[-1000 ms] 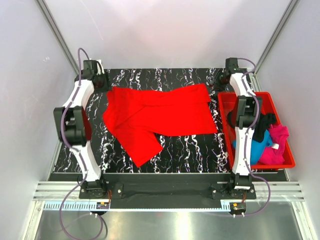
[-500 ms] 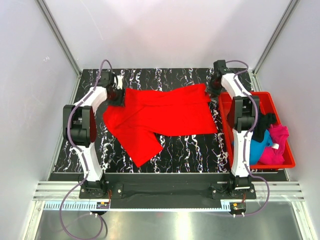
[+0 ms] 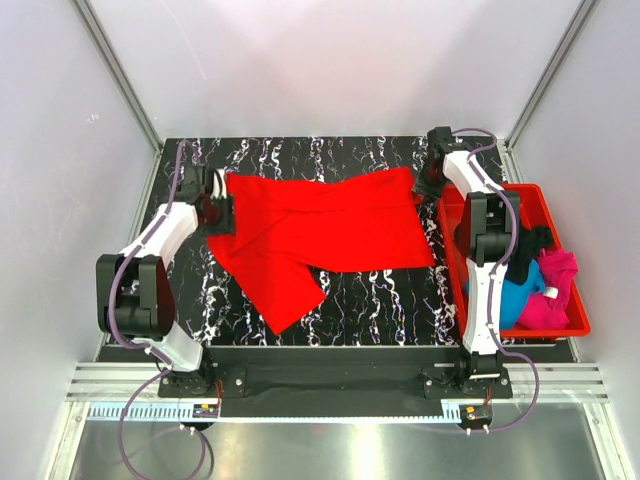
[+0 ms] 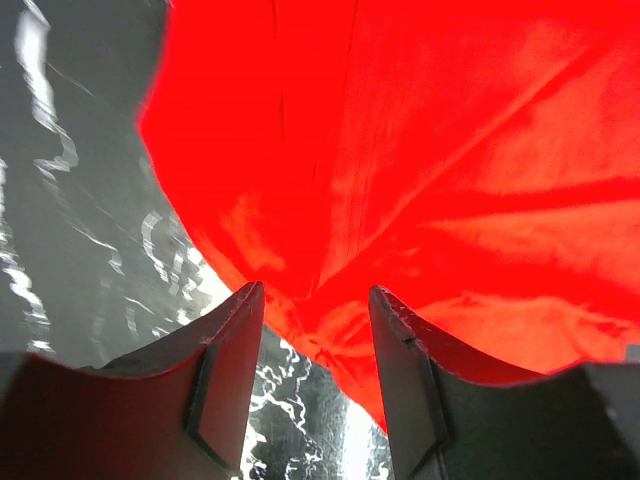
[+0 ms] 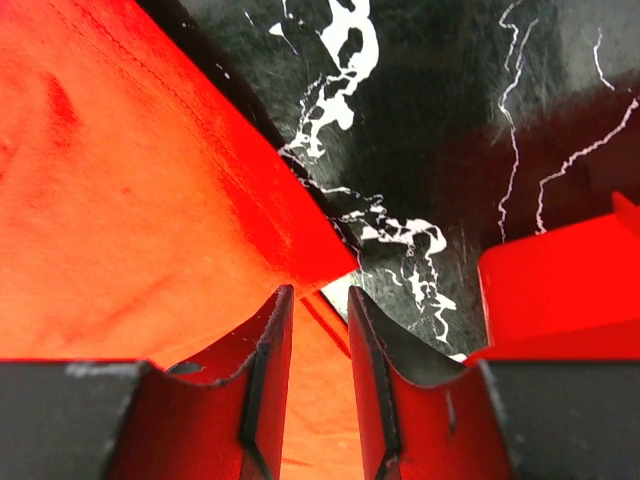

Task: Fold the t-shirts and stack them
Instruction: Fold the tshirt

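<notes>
Left gripper (image 4: 315, 290) and right gripper (image 5: 318, 292) straddle red t-shirt (image 3: 330, 225) edges; I cannot confirm either grip. Shallow bites risk slipping.

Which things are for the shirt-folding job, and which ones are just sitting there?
For the job: red t-shirt, left gripper, right gripper.
Just there: black t-shirt, blue t-shirt, pink t-shirt; red bin, which only holds shirts; marbled table.
</notes>
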Robot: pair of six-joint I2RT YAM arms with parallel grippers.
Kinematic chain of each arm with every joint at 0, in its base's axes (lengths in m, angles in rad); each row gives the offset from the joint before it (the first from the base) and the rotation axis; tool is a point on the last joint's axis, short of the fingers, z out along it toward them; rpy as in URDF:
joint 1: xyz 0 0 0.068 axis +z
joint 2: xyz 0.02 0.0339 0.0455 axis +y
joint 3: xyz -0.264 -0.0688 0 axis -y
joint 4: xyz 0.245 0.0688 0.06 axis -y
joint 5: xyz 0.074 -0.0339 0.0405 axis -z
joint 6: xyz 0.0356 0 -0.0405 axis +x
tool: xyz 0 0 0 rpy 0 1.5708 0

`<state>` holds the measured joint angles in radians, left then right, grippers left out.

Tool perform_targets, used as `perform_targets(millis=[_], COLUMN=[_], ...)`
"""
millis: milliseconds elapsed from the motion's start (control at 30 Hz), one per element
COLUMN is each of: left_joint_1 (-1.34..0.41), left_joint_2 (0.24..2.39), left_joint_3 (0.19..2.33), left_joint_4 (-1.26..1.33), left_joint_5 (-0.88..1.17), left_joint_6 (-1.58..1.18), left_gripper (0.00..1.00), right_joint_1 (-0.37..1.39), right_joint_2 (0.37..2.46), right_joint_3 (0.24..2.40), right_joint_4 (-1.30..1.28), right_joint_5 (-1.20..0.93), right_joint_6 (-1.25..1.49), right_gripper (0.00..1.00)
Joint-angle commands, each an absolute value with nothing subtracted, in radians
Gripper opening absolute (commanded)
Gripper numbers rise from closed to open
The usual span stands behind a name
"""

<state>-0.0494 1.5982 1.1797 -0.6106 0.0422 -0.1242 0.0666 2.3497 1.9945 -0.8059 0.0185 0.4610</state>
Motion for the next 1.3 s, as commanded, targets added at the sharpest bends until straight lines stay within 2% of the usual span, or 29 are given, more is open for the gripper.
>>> perform_targets(millis=[0,300,533,733,833,1000,1167,1267], left_joint_1=[-0.051,-0.123,-0.132,-0.132,-0.132,-0.141,-0.141,-0.141], left_joint_2=[1.577,1.608,1.631,1.614,1.612,1.617,1.637,1.666], left_joint_3=[1.097,1.066,1.080,1.074,1.066,1.052,1.072,1.088], left_joint_4=[-0.574,-0.537,-0.538,-0.528,-0.532,-0.534,-0.522,-0.526], left_joint_5=[0.089,0.089,0.014,0.029,0.041,0.003,-0.034,-0.044], left_joint_6=[-0.121,-0.055,-0.041,-0.018,-0.009,-0.009,0.020,0.038], left_gripper=[0.50,0.48,0.47,0.48,0.49,0.49,0.49,0.48], right_joint_1=[0.066,0.068,0.071,0.071,0.071,0.071,0.069,0.069], right_joint_2=[2.260,2.264,2.289,2.307,2.312,2.318,2.309,2.310], right_joint_3=[1.983,1.959,1.941,1.914,1.904,1.901,1.891,1.891], right_joint_4=[-0.788,-0.738,-0.733,-0.710,-0.700,-0.693,-0.683,-0.681], right_joint_5=[0.060,0.083,0.152,0.166,0.173,0.166,0.163,0.161], right_joint_6=[0.468,0.537,0.597,0.623,0.629,0.635,0.624,0.621], right_gripper=[0.35,0.36,0.36,0.35,0.30,0.08,0.01,0.00])
